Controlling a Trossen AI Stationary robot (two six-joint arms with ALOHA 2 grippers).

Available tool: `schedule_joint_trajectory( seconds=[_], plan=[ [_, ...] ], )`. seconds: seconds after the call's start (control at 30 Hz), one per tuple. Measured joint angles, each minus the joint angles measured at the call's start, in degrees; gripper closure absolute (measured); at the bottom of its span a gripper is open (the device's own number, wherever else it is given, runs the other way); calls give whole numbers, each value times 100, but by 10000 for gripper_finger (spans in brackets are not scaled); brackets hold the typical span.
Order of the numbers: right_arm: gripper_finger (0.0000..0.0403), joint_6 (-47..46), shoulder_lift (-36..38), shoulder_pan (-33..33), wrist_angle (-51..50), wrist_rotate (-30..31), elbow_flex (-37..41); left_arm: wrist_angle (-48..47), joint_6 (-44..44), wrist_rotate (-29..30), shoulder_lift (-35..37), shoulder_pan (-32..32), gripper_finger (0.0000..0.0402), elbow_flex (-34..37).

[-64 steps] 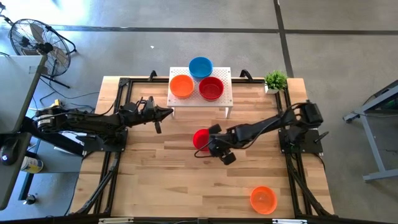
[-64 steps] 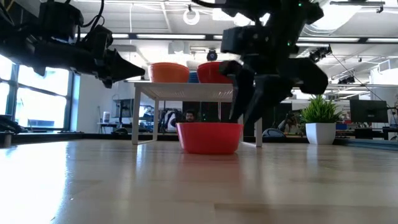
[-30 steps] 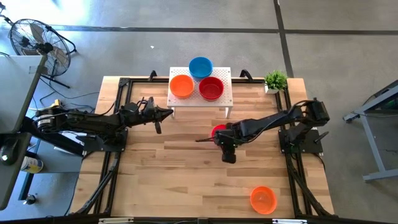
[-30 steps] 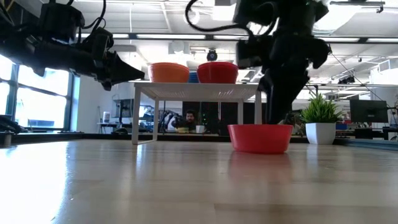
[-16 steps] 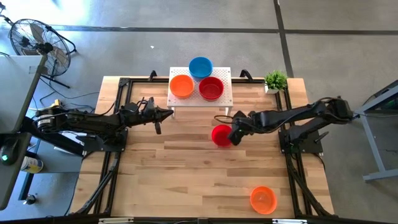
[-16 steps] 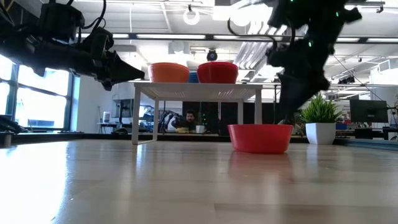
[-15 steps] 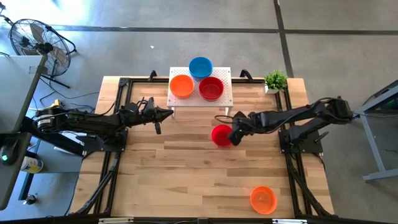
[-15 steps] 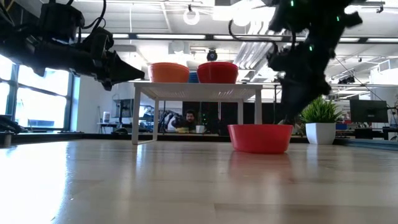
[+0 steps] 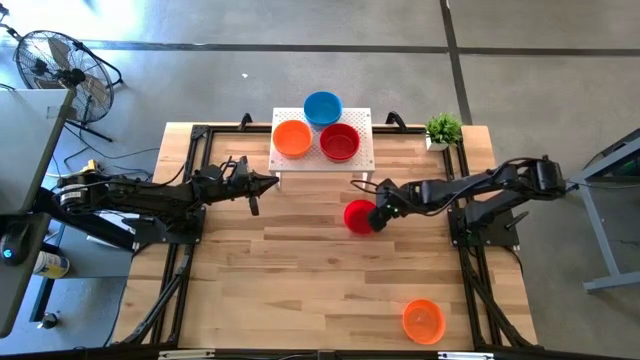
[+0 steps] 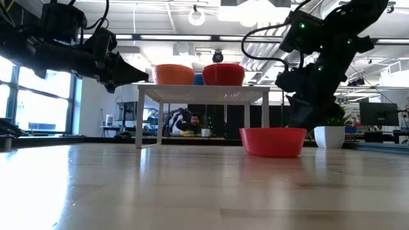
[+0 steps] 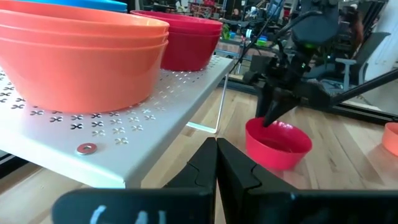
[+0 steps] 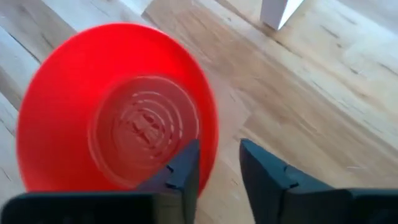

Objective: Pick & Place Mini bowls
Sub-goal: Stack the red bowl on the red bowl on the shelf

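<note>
A red mini bowl (image 9: pixel 356 216) stands upright on its base on the wooden table, in front of the white perforated stand (image 9: pixel 364 152). My right gripper (image 9: pixel 374 218) slants down at the bowl's right side, open, with its fingers either side of the rim (image 12: pixel 214 140). On the stand sit an orange bowl (image 9: pixel 292 138), a blue bowl (image 9: pixel 322 107) and a red bowl (image 9: pixel 339 142). Another orange bowl (image 9: pixel 422 320) rests on the table near the front right. My left gripper (image 9: pixel 274 181) hovers shut and level by the stand's left front corner, holding nothing. My right gripper has one finger (image 12: pixel 185 167) inside the red bowl and the other (image 12: pixel 264 171) outside it, across the rim's right side (image 12: pixel 211 124), coming from above and from the table's right. Bare wood shows between rim and outer finger. Whether the inner finger touches the wall, I cannot tell.
A small green plant (image 9: pixel 443 130) stands at the table's far right corner. The stand's legs (image 10: pixel 265 121) rise just behind the red bowl. Bare wood lies across the table's middle and near left. A fan (image 9: pixel 55 65) stands on the floor beyond the left side.
My right gripper has drawn back from over the red bowl toward the table's right edge, rolled its wrist and sunk, so that its fingers now stand across the rim's right side. The bowl has slid a little to the right along the table.
</note>
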State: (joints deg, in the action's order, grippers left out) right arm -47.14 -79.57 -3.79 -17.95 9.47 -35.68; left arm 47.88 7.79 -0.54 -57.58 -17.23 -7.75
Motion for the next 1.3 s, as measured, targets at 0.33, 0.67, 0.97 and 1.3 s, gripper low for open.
schedule_joint_trajectory(
  seconds=[0.33,0.67,0.97,1.3],
  plan=[
    [395,262,-1,1,-179,-440,-216,0,2,-15,0,-2,401,0],
    [400,1134,114,-223,-2207,-869,-2688,7,2,-39,0,-2,401,0],
    [401,2626,-813,-1602,-4036,-572,-6016,56,2,-100,0,-1,401,-2],
    [401,3657,-2822,-2865,-5307,-1278,-8746,29,2,-170,0,0,401,-2]
  ],
)
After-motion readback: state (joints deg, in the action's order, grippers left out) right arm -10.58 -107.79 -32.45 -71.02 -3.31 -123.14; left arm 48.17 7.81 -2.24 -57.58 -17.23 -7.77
